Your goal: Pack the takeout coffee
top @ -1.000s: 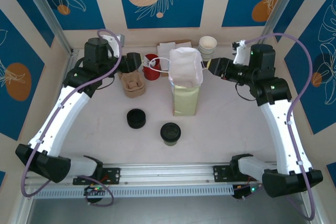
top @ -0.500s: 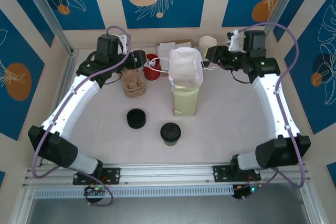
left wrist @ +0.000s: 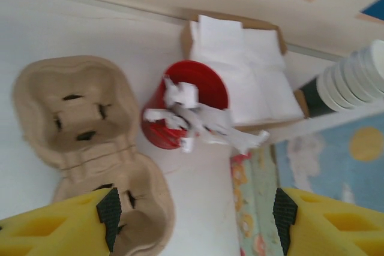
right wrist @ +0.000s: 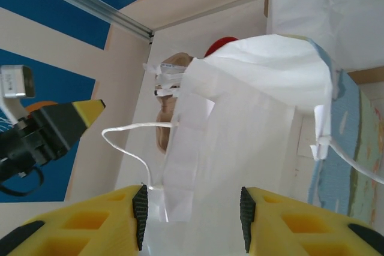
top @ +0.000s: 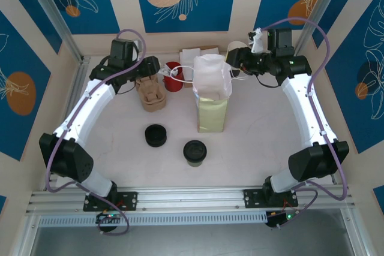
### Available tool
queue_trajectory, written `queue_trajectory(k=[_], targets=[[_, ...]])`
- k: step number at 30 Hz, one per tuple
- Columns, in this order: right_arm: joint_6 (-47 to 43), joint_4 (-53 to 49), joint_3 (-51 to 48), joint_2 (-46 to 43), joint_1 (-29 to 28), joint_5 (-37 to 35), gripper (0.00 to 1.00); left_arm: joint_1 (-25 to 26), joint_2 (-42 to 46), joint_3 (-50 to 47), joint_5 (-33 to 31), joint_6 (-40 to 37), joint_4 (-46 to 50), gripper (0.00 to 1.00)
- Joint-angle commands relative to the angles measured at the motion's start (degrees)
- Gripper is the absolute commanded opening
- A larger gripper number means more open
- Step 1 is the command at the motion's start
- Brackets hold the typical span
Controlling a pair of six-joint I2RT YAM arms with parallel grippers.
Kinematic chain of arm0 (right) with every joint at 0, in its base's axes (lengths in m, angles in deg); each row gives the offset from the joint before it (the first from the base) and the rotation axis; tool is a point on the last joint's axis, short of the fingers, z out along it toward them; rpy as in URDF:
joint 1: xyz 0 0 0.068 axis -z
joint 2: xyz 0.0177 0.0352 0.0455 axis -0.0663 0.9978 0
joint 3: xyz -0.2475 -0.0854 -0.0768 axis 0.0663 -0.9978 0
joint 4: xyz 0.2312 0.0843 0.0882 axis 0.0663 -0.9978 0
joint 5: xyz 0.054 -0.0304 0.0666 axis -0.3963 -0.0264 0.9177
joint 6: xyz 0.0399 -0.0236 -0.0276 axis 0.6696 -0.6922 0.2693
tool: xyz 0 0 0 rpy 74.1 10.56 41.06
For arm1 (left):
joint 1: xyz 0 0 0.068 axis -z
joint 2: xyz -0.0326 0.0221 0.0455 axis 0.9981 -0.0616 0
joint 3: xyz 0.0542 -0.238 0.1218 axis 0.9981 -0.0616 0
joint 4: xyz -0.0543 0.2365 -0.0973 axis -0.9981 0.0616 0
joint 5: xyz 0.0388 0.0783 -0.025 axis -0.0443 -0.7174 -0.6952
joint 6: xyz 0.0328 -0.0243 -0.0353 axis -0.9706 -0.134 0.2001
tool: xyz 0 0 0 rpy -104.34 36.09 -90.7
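Standing apart: one takeout coffee [top: 195,152], one paper bag [top: 211,97], one cup carrier [top: 152,98].

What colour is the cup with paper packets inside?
The cup is red; left wrist view shows it best.

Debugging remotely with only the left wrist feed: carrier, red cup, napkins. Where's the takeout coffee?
Observer: The takeout coffee stands upright with its lid on, on the near half of the table, in front of the paper bag.
Operator: Anything beside it?
Observer: A stack of black lids sits to its left, apart from it.
Operator: And the right end effector?
Observer: The right end effector is up by the bag's open top at its far right corner, fingers apart, well away from the coffee.
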Motion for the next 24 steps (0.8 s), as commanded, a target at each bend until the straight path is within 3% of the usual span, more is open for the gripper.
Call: queue_trajectory(k=[1,8,14,17,24], targets=[[-1.10,-1.64,2.15,0.57,-0.47,0.04,0.47,-2.59,-0.23,-2.98,-3.49,2.21,0.76,0.69],[-1.23,-2.04,2.82,0.71,-0.78,-0.05,0.47,-7.07,-1.20,-10.10,-0.21,4.87,-2.31,0.64],[-0.91,-3.12,3.21,0.52,-0.65,0.94,0.47,-8.18,-1.72,-14.78,3.36,4.97,-4.31,0.58],[-0.04,-2.65,2.51,0.03,-0.68,2.18,0.47,-8.72,-2.10,-16.12,5.70,4.41,-4.78,0.50],[0.26,-2.81,2.23,-0.60,-0.66,2.71,0.47,-9.48,-3.81,-17.47,6.90,4.06,-5.81,0.46]])
